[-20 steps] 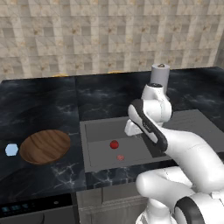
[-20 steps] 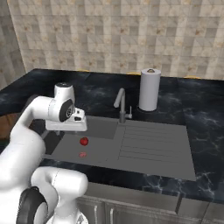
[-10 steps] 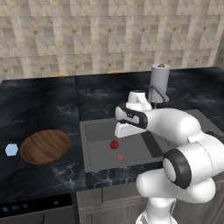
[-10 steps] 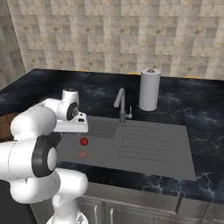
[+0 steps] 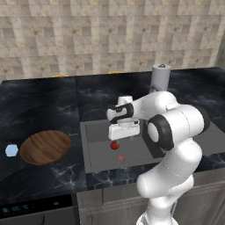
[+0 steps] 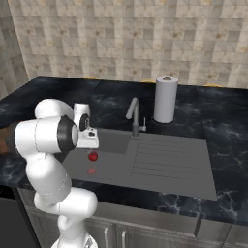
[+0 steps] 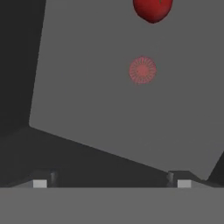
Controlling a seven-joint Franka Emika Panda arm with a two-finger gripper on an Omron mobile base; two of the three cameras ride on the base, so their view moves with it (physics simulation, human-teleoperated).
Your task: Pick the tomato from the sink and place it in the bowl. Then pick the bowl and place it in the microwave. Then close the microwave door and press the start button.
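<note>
Tomato point(image 5: 114, 145) round in sink point(image 5: 99, 154), stem direction unclear, hand point(image 7: 112, 181) spread wide above.

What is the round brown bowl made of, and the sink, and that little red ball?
The bowl looks like wood: brown with darker grain streaks, a soft sheen. The sink looks like matte grey metal or composite, plain and flat in colour; which one is unclear. The tomato looks like a real fruit, with smooth, glossy red skin.

Your arm point(image 5: 176, 132) is glossy white, built of rounded segments with dark bands at the joints; the white hand block point(image 5: 124, 130) carries a dark collar.
</note>
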